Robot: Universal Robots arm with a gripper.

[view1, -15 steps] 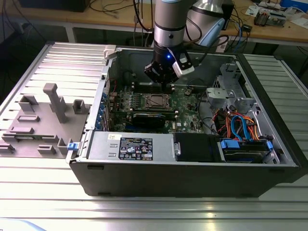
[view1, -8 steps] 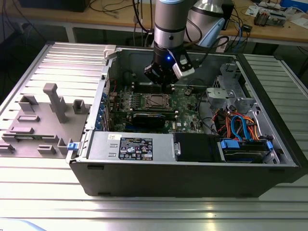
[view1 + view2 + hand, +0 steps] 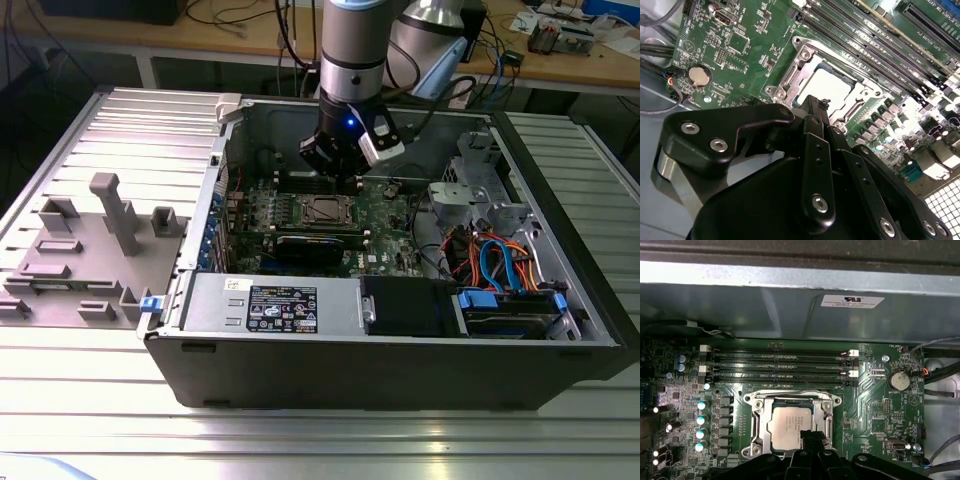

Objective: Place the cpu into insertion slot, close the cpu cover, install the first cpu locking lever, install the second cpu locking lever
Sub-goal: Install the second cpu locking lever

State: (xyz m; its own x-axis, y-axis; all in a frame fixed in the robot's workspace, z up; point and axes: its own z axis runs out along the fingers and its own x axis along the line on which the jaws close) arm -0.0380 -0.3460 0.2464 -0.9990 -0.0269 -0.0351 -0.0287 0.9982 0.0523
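Observation:
The cpu [image 3: 789, 422] lies flat in the insertion slot [image 3: 756, 426] on the green motherboard, its silver-grey top showing. The cpu cover [image 3: 790, 400], a silver frame, lies flat around the chip; it also shows as the cpu cover [image 3: 801, 64] around the cpu [image 3: 829, 88]. My gripper [image 3: 812, 436] hovers just over the chip's edge with its black fingers [image 3: 816, 150] pressed together and nothing between them. In the exterior view the gripper [image 3: 337, 178] hangs inside the open case above the slot [image 3: 325, 210]. The thin locking levers along the frame lie flat.
Long black memory slots [image 3: 780, 365] run beside the socket, with a coin battery [image 3: 897, 380] nearby. A black card [image 3: 315, 245] sits in front of the socket. Case walls, a power supply [image 3: 280, 305] and cabled drive bays [image 3: 500, 265] ring the board. A grey fixture [image 3: 90, 250] stands at the exterior view's left.

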